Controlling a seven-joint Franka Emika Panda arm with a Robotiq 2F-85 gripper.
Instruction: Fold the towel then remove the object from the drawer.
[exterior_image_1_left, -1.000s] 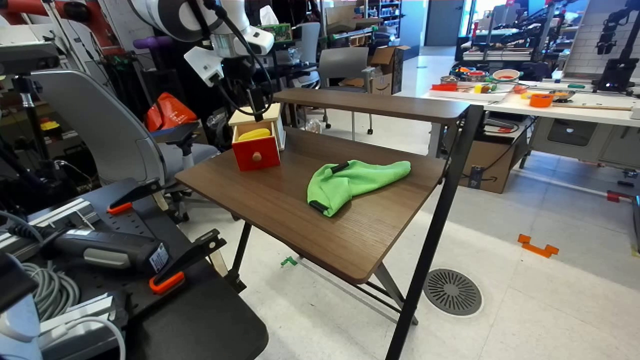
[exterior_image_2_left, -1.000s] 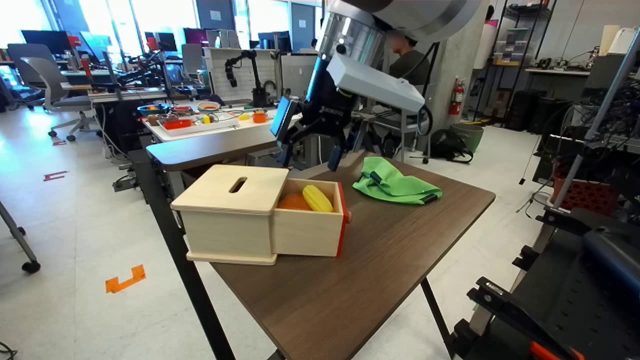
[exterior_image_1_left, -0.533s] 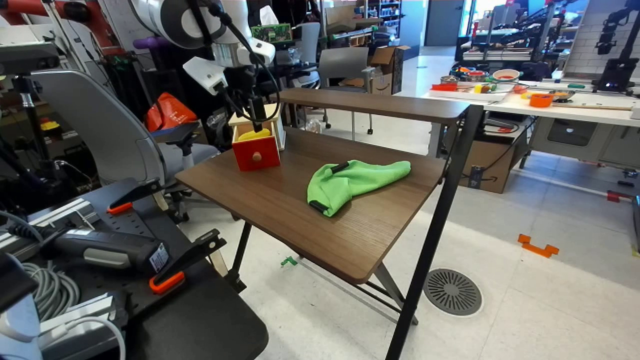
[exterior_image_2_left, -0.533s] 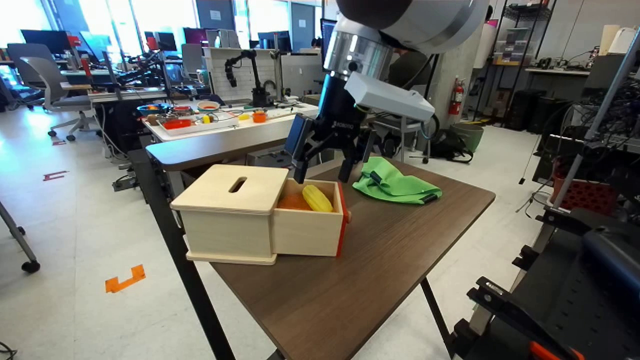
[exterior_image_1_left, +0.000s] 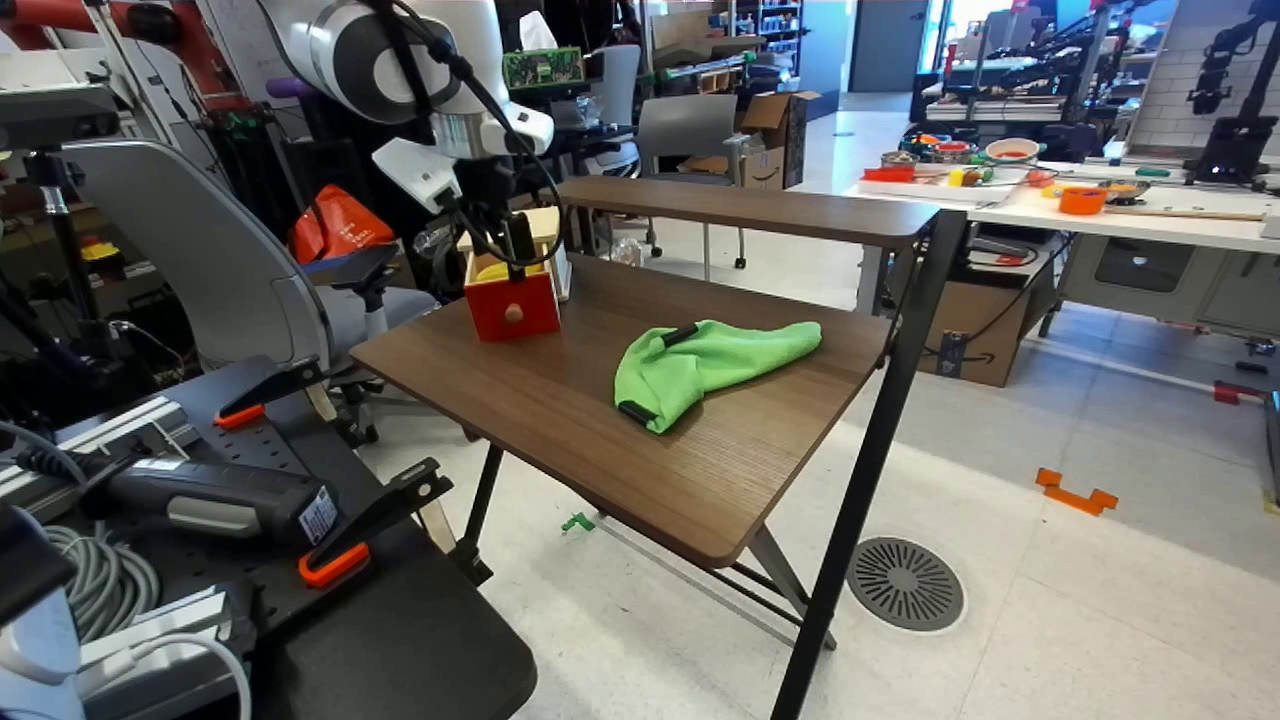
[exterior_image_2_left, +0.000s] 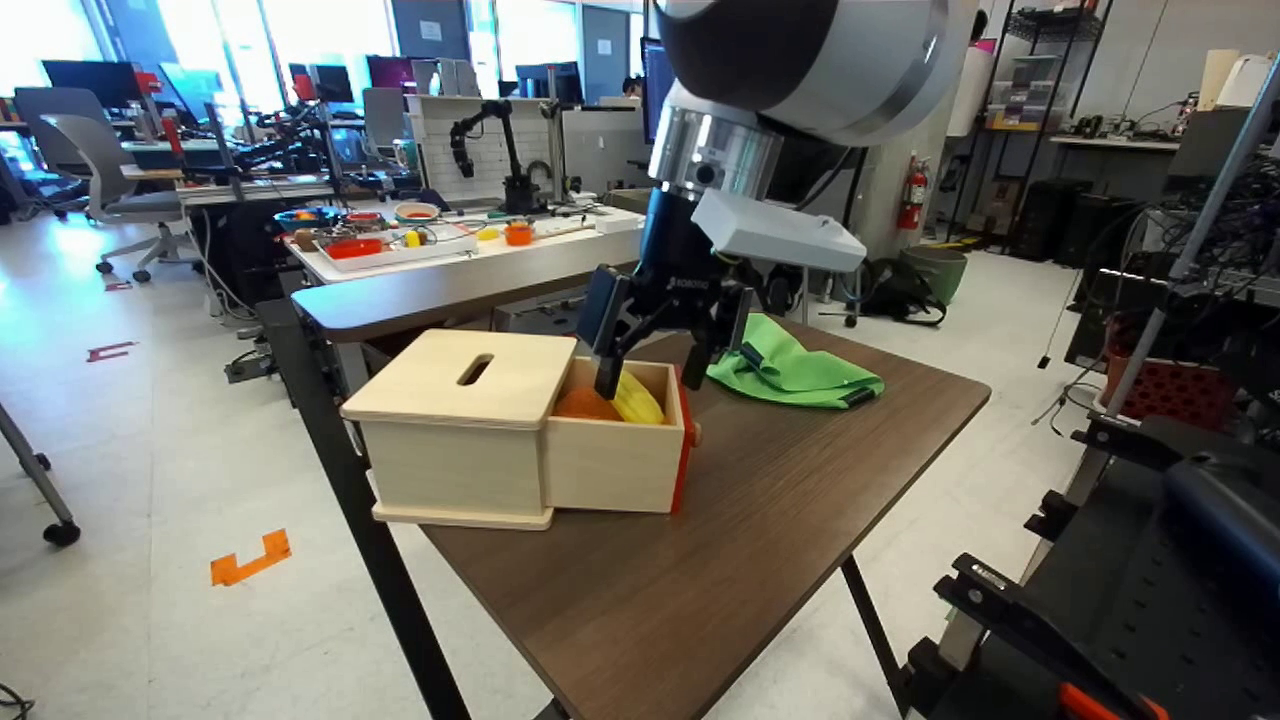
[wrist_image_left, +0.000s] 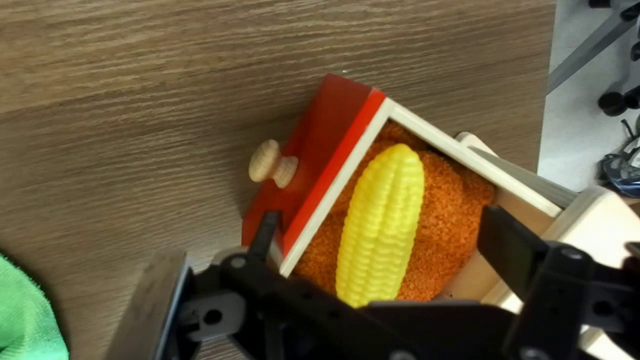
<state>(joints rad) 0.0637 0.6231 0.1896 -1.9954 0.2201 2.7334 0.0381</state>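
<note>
In an exterior view, a black two-fingered pincer is hanging with fingers parted at a pulled-out, red-fronted wooden drawer, one finger masking part of the yellow ridged corn cob inside. In an exterior view, the brown wood-grain tabletop is showing bare room between drawer and rumpled green cloth towel. In the wrist view, the pincer's body is hiding the cob's lower end, with fuzzy orange material partly showing beneath and the towel running off the left edge.
</note>
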